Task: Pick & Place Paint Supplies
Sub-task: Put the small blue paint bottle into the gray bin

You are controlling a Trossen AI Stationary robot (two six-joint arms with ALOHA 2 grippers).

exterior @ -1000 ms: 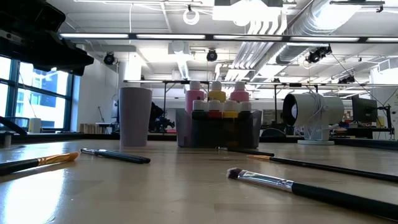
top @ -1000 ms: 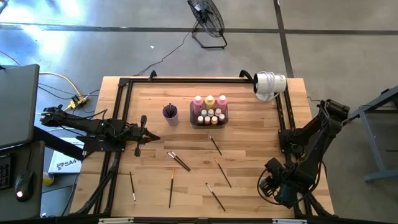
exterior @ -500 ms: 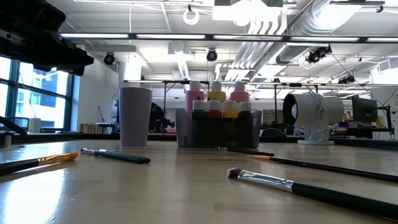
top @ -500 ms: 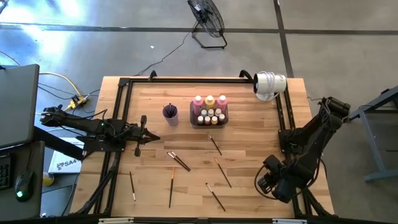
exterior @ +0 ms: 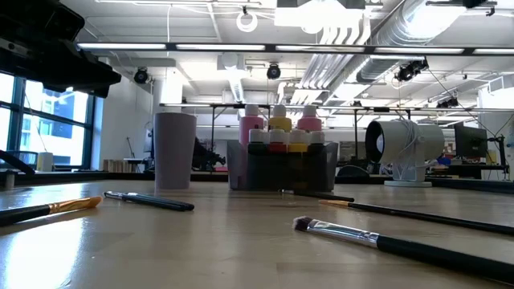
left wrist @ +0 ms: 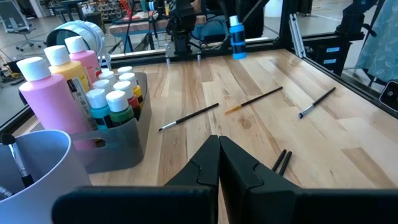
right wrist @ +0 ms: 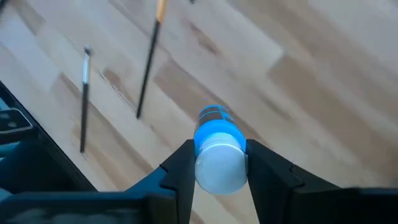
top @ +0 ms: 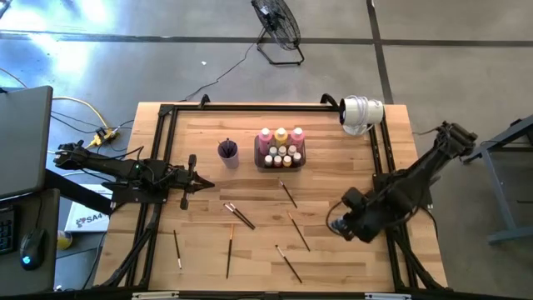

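Right end effector point(right wrist: 217, 163) clamps a small blue bottle point(right wrist: 219, 144) above the table point(top: 333, 175).

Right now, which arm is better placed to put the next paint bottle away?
Right. The right gripper is shut on a blue bottle, above the table's right side. The left gripper, shut and empty, waits at the left.
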